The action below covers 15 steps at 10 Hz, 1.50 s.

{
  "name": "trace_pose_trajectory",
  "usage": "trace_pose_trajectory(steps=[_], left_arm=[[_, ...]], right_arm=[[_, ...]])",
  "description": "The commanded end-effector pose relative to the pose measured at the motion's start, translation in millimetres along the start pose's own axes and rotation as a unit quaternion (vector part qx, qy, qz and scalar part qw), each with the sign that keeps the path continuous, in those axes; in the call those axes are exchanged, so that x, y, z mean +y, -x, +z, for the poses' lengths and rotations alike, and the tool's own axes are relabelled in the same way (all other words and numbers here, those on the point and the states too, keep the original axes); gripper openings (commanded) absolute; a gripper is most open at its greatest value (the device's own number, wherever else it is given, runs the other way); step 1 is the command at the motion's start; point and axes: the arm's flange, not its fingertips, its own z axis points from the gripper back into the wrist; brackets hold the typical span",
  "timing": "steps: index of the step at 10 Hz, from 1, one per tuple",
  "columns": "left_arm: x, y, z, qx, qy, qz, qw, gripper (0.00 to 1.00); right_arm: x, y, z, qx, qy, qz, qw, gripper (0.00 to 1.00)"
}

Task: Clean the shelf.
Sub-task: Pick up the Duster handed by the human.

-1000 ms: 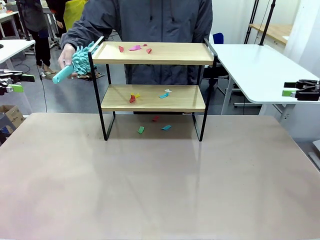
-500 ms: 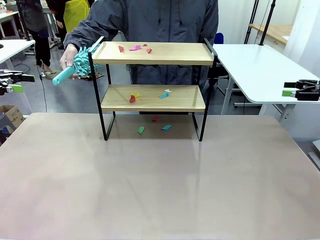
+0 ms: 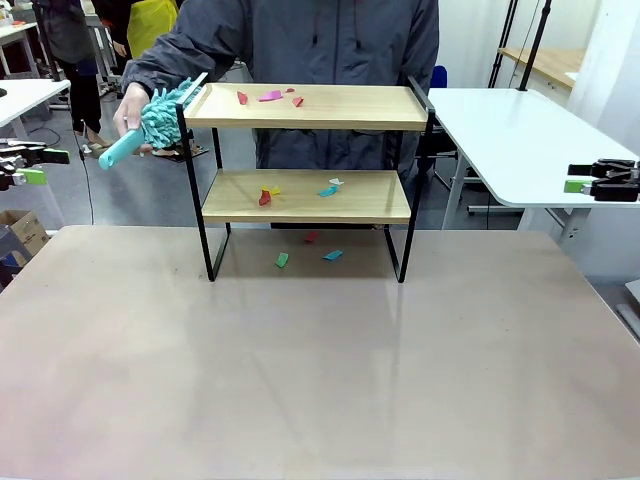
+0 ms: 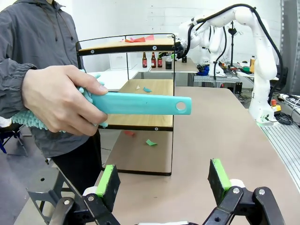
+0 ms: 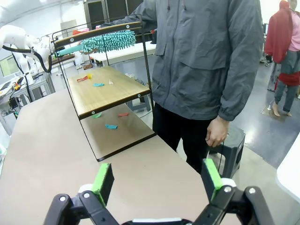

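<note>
Two-tier shelf [image 3: 360, 106], duster [image 3: 160, 113] beside rail, right wrist: hanging hand [image 5: 217, 136]

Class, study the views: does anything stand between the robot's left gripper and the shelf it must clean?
Yes. A person's hand, gripping a teal fluffy duster with a plastic handle, hangs between the left gripper, jaws open, and the near end of the two-tier wooden shelf with its black metal frame.
</note>
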Motion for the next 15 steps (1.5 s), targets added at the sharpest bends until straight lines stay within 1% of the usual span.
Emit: trace_pose_trajectory(steps=[1, 2, 3, 4, 5, 6, 7, 8, 9, 10, 11, 12, 13, 14, 15], left_arm=[[-16, -27, -7, 0.026, -0.005, -0.001, 1.000, 1.00], [-30, -54, -14, 0.051, -0.029, -0.004, 0.998, 1.00], [-42, -80, -23, 0.084, -0.061, 0.006, 0.995, 1.00], [-57, -109, -36, 0.108, -0.099, 0.030, 0.989, 1.00], [-73, -133, -50, 0.131, -0.139, 0.034, 0.981, 1.00], [-90, -154, -63, 0.160, -0.164, 0.013, 0.973, 1.00], [-107, -176, -80, 0.224, -0.245, 0.079, 0.940, 1.00], [-118, -191, -96, 0.223, -0.273, 0.054, 0.934, 1.00], [-132, -200, -120, 0.263, -0.329, 0.051, 0.905, 1.00], [-137, -199, -142, 0.298, -0.382, 0.071, 0.872, 1.00], [-139, -197, -158, 0.316, -0.374, 0.087, 0.868, 1.00], [-136, -196, -170, 0.317, -0.379, 0.105, 0.863, 1.00], [-129, -192, -175, 0.321, -0.395, 0.127, 0.852, 1.00], [-120, -193, -164, 0.301, -0.382, 0.127, 0.864, 1.00], [-138, -188, -179, 0.319, -0.391, 0.083, 0.859, 1.00]], right_arm=[[0, -2, -1, 0.000, -0.001, 0.002, 1.000, 1.00], [0, -2, -1, 0.000, -0.001, 0.002, 1.000, 1.00], [0, -2, -1, 0.000, -0.001, 0.002, 1.000, 1.00], [0, -2, -1, 0.000, -0.001, 0.002, 1.000, 1.00], [0, -2, -1, 0.000, -0.001, 0.002, 1.000, 1.00], [0, -2, -1, 0.000, -0.001, 0.002, 1.000, 1.00], [0, -2, -1, 0.000, -0.001, 0.002, 1.000, 1.00], [0, -2, -1, 0.000, -0.001, 0.002, 1.000, 1.00], [0, -2, -1, 0.000, -0.001, 0.002, 1.000, 1.00], [0, -2, -1, 0.000, -0.001, 0.002, 1.000, 1.00], [0, -2, -1, 0.000, -0.001, 0.002, 1.000, 1.00], [0, -2, -1, 0.000, -0.001, 0.002, 1.000, 1.00], [0, -2, -1, 0.000, -0.001, 0.002, 1.000, 1.00], [0, -2, -1, 0.000, -0.001, 0.002, 1.000, 1.00], [0, -2, -1, 0.000, -0.001, 0.002, 1.000, 1.00]])
